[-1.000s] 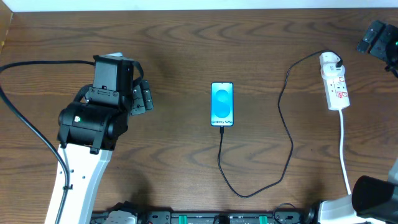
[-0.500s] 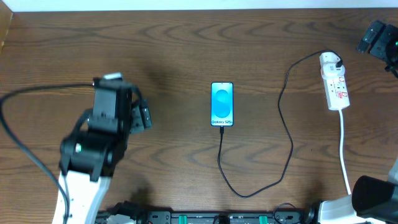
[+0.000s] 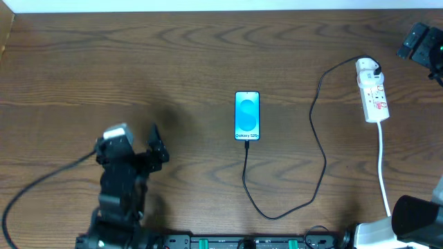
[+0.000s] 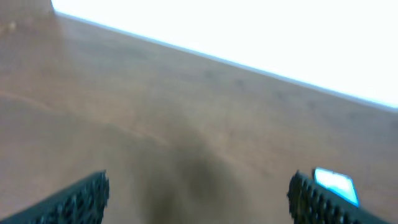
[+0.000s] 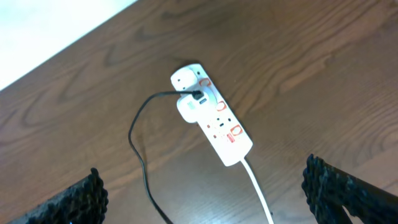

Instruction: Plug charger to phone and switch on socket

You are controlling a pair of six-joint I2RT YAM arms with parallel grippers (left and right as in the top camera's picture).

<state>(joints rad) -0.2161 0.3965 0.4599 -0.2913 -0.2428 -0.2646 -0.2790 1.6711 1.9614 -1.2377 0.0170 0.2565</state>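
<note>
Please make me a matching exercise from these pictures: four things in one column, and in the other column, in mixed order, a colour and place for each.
Things:
1. phone
2. socket
3. charger
4. left gripper

Descriptions:
A. white, at the far right
B. black, open, at the near left
C. blue screen, in the middle
D. thin, black, curving between middle and right

Pairs: 1-C, 2-A, 3-D, 4-B

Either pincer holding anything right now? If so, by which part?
Nothing is held. The left pincer and the right pincer are both open, with nothing between the fingers.
</note>
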